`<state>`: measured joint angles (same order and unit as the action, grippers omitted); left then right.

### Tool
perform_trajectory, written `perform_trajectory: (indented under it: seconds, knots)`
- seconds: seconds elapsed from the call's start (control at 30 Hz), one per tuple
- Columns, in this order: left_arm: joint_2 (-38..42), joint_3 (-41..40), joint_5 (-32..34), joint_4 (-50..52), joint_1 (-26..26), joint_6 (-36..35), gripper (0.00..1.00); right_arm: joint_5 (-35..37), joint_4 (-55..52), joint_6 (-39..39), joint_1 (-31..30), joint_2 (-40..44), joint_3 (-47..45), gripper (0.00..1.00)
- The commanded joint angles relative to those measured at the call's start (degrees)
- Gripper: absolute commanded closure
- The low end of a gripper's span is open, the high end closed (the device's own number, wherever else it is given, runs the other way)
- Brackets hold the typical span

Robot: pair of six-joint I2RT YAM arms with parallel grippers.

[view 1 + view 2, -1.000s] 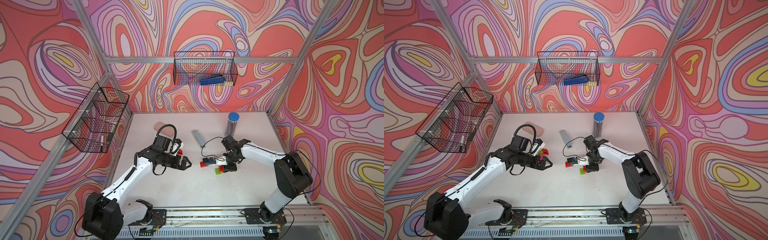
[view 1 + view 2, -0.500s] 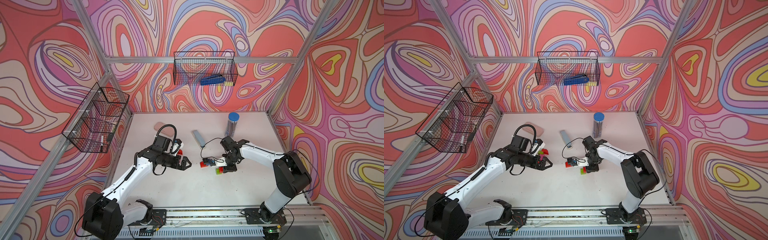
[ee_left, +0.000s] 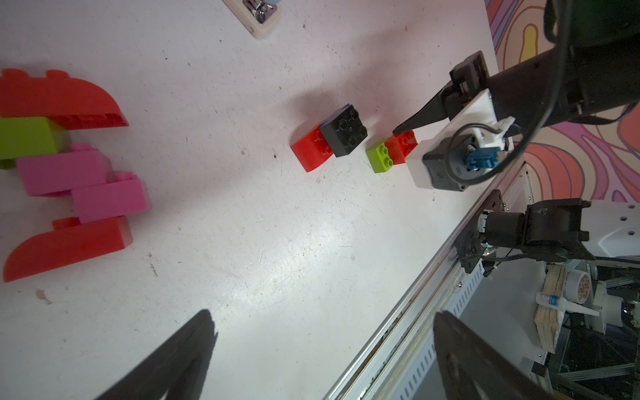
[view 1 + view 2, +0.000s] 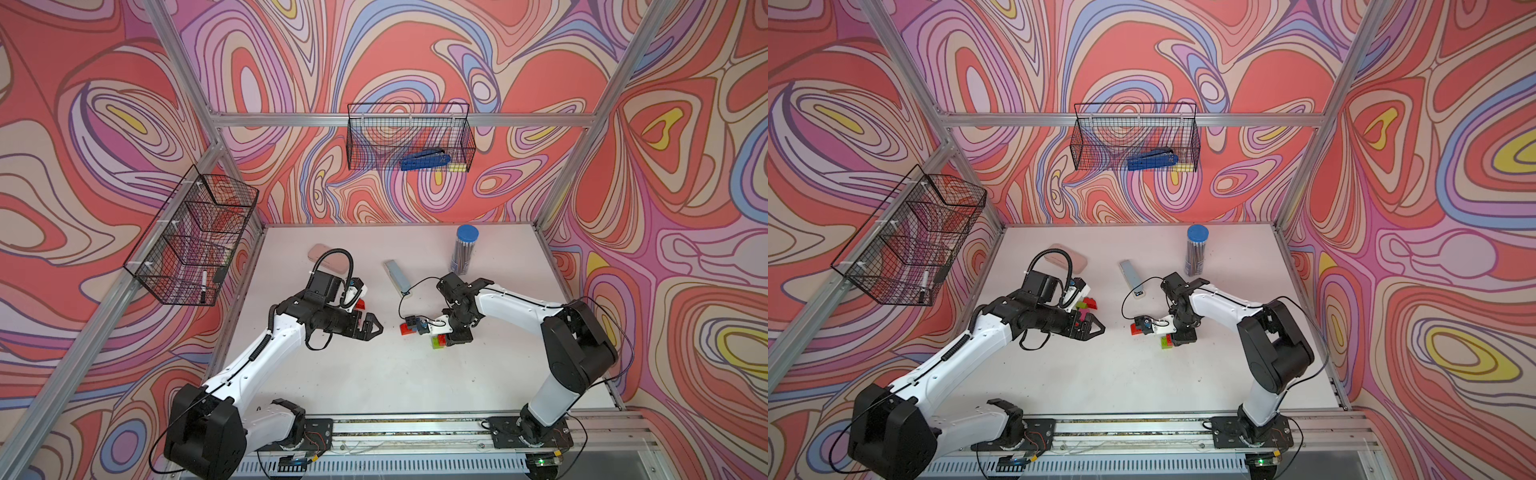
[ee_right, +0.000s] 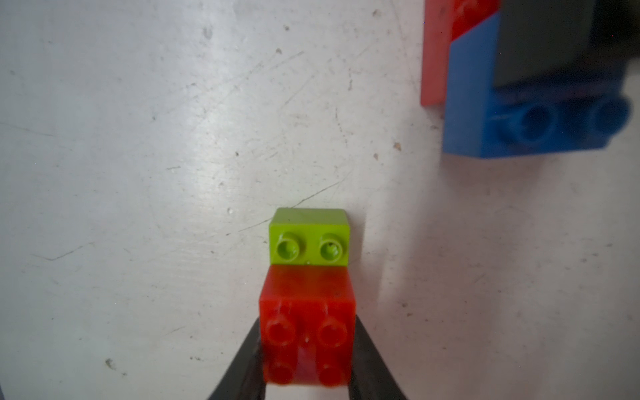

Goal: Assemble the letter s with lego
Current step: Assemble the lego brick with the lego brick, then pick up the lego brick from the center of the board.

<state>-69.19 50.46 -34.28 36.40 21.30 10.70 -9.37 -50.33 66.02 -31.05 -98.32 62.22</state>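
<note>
1. Nearest the front rail, the right gripper (image 5: pixel 307 362) pinches a red square brick (image 5: pixel 308 311) by its sides. This brick appears seated, studs up, on part of a lime green brick (image 5: pixel 310 239) resting on the white table (image 4: pixel 374 386).
2. Just beyond, near that pair but apart from it, stands a three-brick stack (image 3: pixel 329 142): red sloped, blue, and black on top.
3. The left gripper (image 4: pixel 371 328) hovers over bare table, its jaws spread wide and holding nothing.
4. Beside the left wrist lies an S-shaped cluster (image 3: pixel 72 173) of five joined bricks, with curved red ends and lime and two offset pink between. The letter looks largely formed. Whether the pinched pair and the stack are meant to join it, I cannot tell.
5. Farthest back are a grey-blue stapler (image 4: pixel 398 276), a pink case (image 4: pixel 328 255) and a blue-capped pencil tube (image 4: pixel 464 249).
6. No brand or writing is legible. The marking on the right wrist camera is too small to read.
</note>
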Motion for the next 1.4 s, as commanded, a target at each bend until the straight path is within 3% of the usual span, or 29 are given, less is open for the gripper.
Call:
perform_trajectory:
  seconds: [0.0, 0.13, 0.47, 0.6, 0.73, 0.87, 1.03, 1.17, 1.37]
  knots:
    - [-0.3, 0.3, 0.1, 0.3, 0.1, -1.0, 0.0, 0.5, -1.2, -1.5, -0.9, -2.1, 0.7, 0.89]
    - [-0.4, 0.5, 0.0, 0.2, 0.0, -1.0, 0.0, -1.8, -1.6, -3.2, -1.2, -1.0, 2.0, 0.65]
    - [1.3, 1.0, 0.4, -0.8, 2.0, -1.9, 0.02, -2.5, 0.4, -4.9, -1.2, 3.6, -0.3, 0.43]
    - [1.3, 2.3, 1.8, -0.6, 4.3, -3.1, 0.03, -1.3, 4.1, -8.1, -1.1, 7.0, -2.6, 0.4]
    - [1.2, 3.4, 4.2, -1.5, 8.4, -5.2, 0.05, -0.8, 14.6, -17.7, 0.9, 12.4, -7.3, 0.39]
    - [0.7, 4.0, 5.3, -3.5, 12.1, -7.3, 0.06, -6.7, 20.8, -26.5, 4.6, 16.9, -10.7, 0.39]
    - [-1.3, 4.9, 8.0, -7.1, 18.5, -10.5, 0.07, -4.8, 27.6, -40.8, 8.4, 21.4, -13.9, 0.34]
    - [-5.0, 6.1, 14.6, -9.7, 24.5, -13.8, 0.09, -2.2, 30.2, -53.1, 10.2, 23.4, -14.5, 0.33]
    - [-10.7, 6.9, 19.9, -17.3, 32.3, -17.4, 0.1, -10.2, 36.5, -70.2, 16.6, 29.4, -19.1, 0.28]
